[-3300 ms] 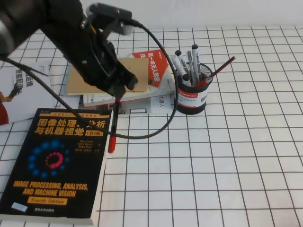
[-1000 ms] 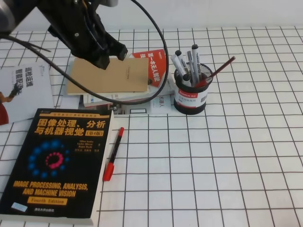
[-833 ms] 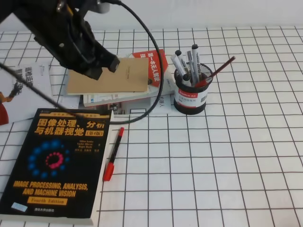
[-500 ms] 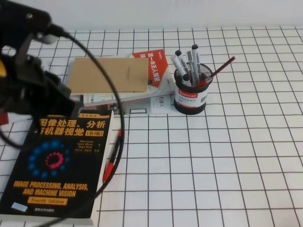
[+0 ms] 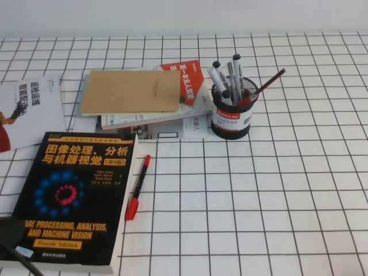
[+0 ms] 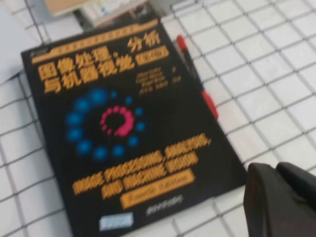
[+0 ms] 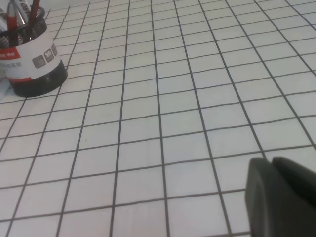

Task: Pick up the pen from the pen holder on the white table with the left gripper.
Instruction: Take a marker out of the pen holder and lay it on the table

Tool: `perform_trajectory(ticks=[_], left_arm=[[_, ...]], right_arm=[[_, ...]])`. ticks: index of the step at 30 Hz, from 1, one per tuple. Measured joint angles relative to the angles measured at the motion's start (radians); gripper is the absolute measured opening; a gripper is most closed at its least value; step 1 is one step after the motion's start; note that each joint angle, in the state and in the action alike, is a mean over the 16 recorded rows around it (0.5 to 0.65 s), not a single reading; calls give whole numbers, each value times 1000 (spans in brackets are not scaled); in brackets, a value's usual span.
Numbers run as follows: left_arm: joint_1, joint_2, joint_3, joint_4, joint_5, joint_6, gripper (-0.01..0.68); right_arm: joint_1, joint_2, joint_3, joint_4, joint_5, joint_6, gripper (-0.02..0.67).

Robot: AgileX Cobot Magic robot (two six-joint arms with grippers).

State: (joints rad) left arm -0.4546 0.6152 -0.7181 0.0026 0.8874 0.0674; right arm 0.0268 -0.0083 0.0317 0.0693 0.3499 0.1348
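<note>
One pen [image 5: 138,187] is out of the pen holder [image 5: 232,116] and lying flat on the white bench [image 5: 276,195], just beside the right edge of the black image-processing book [image 5: 69,195], red cap toward the camera, tail pointing toward the book stack.

Left to right, overhead view:
- Far left: loose white paper [image 5: 31,109]. Only a dark sliver of arm and cable shows at the bottom-left corner; the pincer itself is off frame there.
- Black book, pen touching or nearly touching its right edge. Behind them, a stack of books [image 5: 144,109] with a brown cover on top.
- Centre-right: holder upright, with grey markers [image 5: 225,77] and a thin dark-red pencil [image 5: 268,84] in it. No red-capped pen visible inside.
- Right of that: only gridded bench shows.

Left wrist view: blurred, looks down on the book and pen. Left pincer [image 6: 281,197] fingers show at the bottom right, apparently close together with nothing between them; too blurred to say shut for certain. It is well apart from the pen.

Right wrist view: right pincer [image 7: 281,195] low over bare grid, holder at far left of view. Only one edge of it is visible, so I cannot tell spread or pressed.

Status, my read: extraction from the holder looks done, but nothing is gripping the pen. If the goal is pen in hand, a re-grasp off the bench is left.
</note>
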Motion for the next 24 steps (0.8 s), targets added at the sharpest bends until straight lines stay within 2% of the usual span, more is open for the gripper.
perform_trajectory(ticks=[7,11,14,18,24], left_arm=[[-1,-95,50,35,90,-1,0],[-1,-128,93,56,62,1,0],[1,-164,158,68,-29,5,0],[18,-238,284,79,-226,10,0],[98,-400,504,79,-529,16,-1]], right_arm=[[0,0,0,0,0,0,-16],[0,0,0,0,0,0,-16],[0,0,0,0,0,0,-16],[0,0,0,0,0,0,-16],[0,0,0,0,0,0,-16]])
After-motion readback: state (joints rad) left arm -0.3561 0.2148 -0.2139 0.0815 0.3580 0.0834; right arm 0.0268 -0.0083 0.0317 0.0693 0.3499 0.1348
